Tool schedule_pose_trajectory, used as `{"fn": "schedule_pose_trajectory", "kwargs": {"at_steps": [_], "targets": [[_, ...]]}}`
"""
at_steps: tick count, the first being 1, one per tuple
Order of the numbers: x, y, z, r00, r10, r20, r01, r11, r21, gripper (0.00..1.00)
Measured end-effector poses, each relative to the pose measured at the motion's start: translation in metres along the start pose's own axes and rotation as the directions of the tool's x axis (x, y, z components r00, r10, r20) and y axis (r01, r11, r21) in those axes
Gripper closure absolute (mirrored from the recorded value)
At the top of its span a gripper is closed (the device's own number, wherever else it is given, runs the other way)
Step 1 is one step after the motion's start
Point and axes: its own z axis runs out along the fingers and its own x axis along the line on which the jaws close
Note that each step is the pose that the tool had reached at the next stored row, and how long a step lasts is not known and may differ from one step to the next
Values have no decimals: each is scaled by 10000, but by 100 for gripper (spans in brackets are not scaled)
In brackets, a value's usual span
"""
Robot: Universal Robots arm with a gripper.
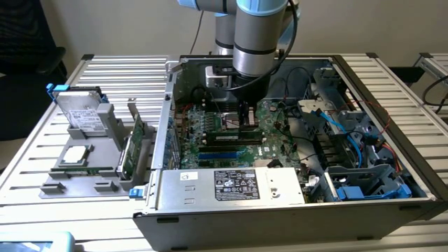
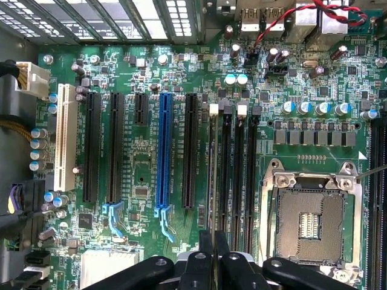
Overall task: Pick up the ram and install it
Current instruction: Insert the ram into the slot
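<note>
The exterior view gives me the whole open computer case [image 1: 210, 226] lying on its side, with my arm [image 1: 255, 37] standing straight down into it. At nine o'clock from the case is a grey tray [image 1: 84, 181] carrying a hard drive [image 1: 81, 113] and a wide green card [image 1: 131, 149]. My wrist view gives the fine detail of the motherboard [image 2: 139, 175] instead: the blue slot [image 2: 162, 151], the black memory slots [image 2: 227, 175] and the bare processor socket [image 2: 314, 223] beside them.

The case rests on a slatted metal table [image 1: 119, 68], with a pale wall [image 1: 105, 26] behind it at twelve o'clock.

My gripper [image 2: 214, 244] is clenched almost closed on the top edge of the ram [image 2: 212, 175]. The ram stands edge-up in the memory slot nearest the blue one. From outside it shows as a long green stick directly under my fingers, at the board's centre.
</note>
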Motion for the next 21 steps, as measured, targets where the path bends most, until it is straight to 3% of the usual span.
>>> {"fn": "schedule_pose_trajectory", "kwargs": {"at_steps": [21], "targets": [[1, 0, -9, 10000, 82, 3, -81, 10000, -10, 87]]}}
